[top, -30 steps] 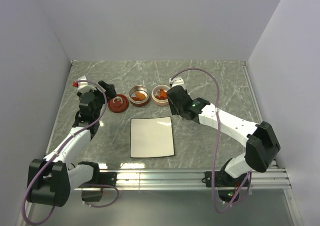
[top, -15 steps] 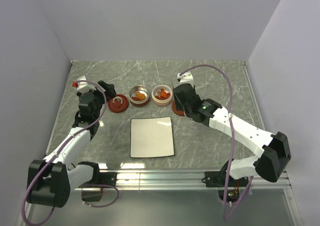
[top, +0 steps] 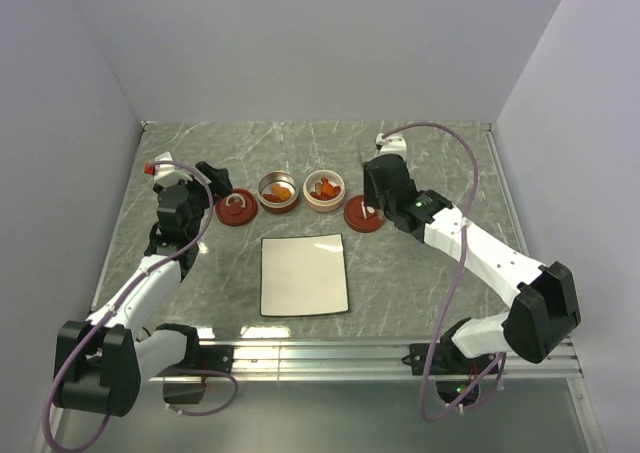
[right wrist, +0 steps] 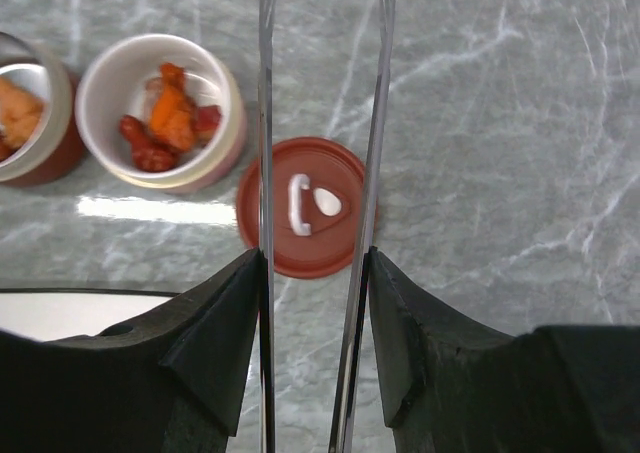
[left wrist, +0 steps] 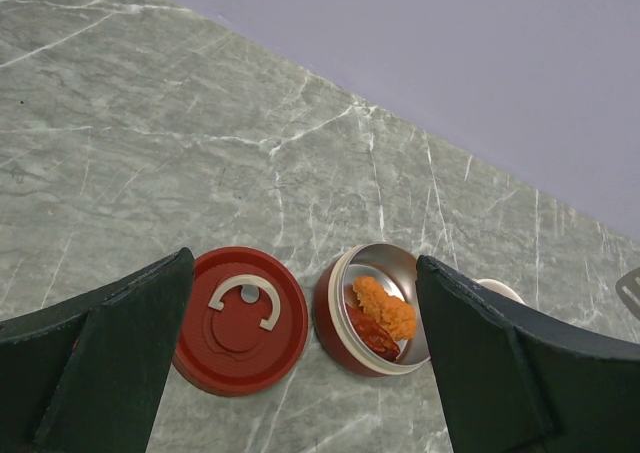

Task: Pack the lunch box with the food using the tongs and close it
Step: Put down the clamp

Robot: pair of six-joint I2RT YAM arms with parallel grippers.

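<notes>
Your right gripper is clamped on the long, thin silver-grey metal tongs. Its black fingers press from outside on the two slim arms, which run almost parallel away from the wrist and out of the top of that view, with a gap between them. Through that gap you see the right lid, round and red with a small white handle, lying flat on the grey marbled table below the gripper. Just left of this lid stands the pale bowl, a round pinkish-white container. It holds part of the food: small orange, red and dark brown chunks heaped in the middle. Left of that again stands the dark red bowl, round with a shiny metal inside. In it lie an orange chunk and a red strip. Your left gripper stands wide apart and grips nothing. It hangs over the left part of the table, with this bowl and the left lid framed between its fingers. The left lid is round and red with a pale curved handle, and it lies flat just left of the dark red bowl. The two lids and two bowls thus form one row across the middle of the table. The white square plate lies nearer to you than that row and apart from it.
</notes>
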